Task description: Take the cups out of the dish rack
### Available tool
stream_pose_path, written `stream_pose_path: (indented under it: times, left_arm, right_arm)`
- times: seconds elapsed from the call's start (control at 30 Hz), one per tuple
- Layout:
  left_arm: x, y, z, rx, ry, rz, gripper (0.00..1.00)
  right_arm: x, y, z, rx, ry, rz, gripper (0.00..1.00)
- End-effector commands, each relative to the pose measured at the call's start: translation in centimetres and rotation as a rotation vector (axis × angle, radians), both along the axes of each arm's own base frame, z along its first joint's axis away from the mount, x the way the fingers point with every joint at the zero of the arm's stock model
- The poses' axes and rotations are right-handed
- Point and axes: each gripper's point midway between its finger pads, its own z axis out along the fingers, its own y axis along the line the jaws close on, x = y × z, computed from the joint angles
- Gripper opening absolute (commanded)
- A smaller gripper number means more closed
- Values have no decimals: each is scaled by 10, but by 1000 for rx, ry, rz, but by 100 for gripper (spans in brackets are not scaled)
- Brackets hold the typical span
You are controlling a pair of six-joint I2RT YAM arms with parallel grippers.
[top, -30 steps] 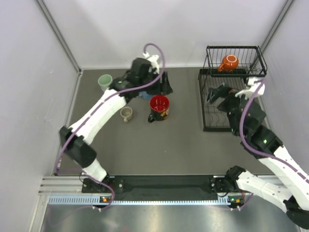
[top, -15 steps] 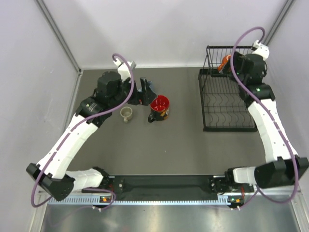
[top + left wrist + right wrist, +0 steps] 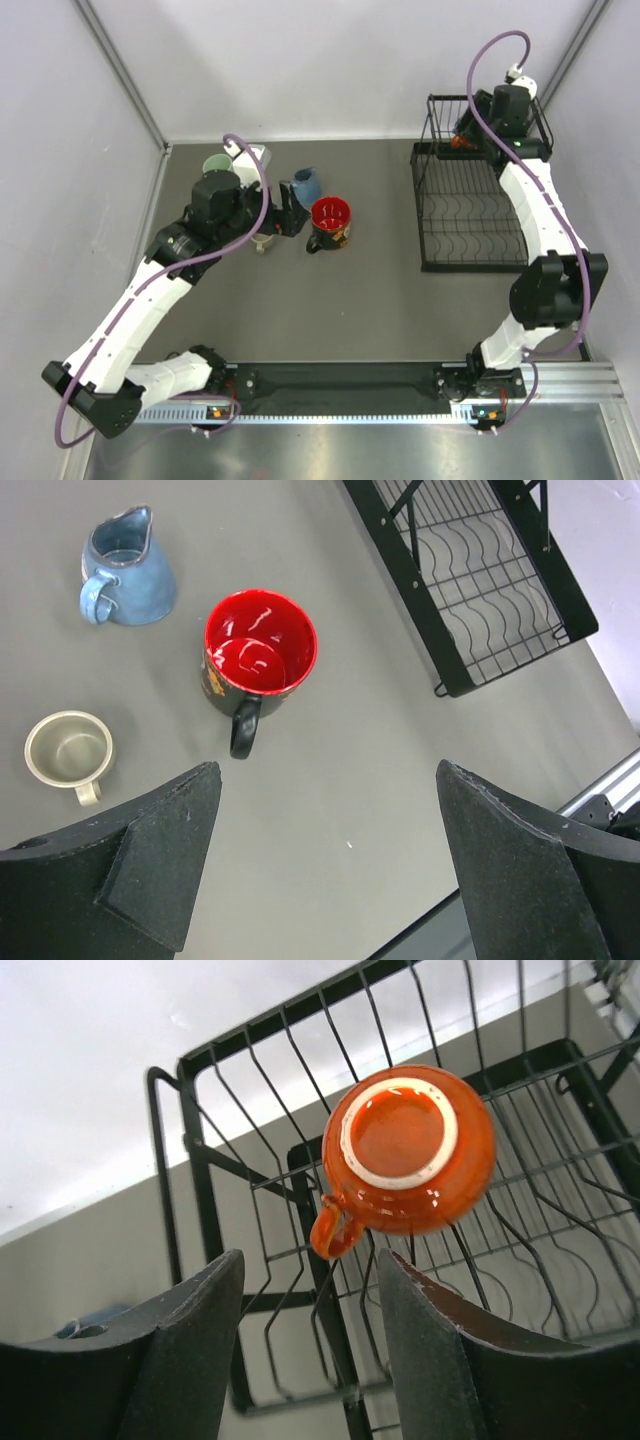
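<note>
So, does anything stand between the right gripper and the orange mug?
Nothing visible does. The orange mug lies in the dish rack basket, its base toward the right gripper, whose open fingers have only air before it. The wires pass behind the mug.

A dark grey matte tabletop (image 3: 380, 310) lay under soft, even light, enclosed at its far, left and right edges by plain pale lavender-white wall panels (image 3: 350, 60). Slim silver metal posts (image 3: 120, 75) marked the far corners. A ribbed aluminium rail (image 3: 580, 380) ran along the near edge, fronted by a brushed steel strip (image 3: 350, 450).
</note>
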Motion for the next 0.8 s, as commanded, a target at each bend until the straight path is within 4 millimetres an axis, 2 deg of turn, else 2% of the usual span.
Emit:
stream_pose_path:
  times: [0.0, 0.2, 0.23, 0.27, 0.53, 0.63, 0.77]
  left_arm:
    - [0, 4, 17, -15, -81, 7, 93]
    - [-1, 7, 19, -20, -98, 11, 93]
    - [-2, 7, 20, -22, -98, 11, 93]
    - [-2, 7, 20, -23, -98, 10, 93]
    - [0, 7, 21, -21, -101, 19, 93]
    - [1, 7, 21, -22, -102, 19, 94]
    - [1, 7, 23, -23, -108, 20, 93]
  right_arm:
    - [20, 0, 26, 15, -85, 19, 56]
    - [33, -5, 12, 9, -52, 2, 55]
    - [36, -6, 2, 9, -24, 2, 54]
    - [38, -6, 5, 8, -24, 2, 54]
    - [45, -13, -25, -14, 78, -24, 52]
    - [45, -16, -28, -23, 96, -35, 46]
    - [44, -17, -25, -27, 105, -35, 45]
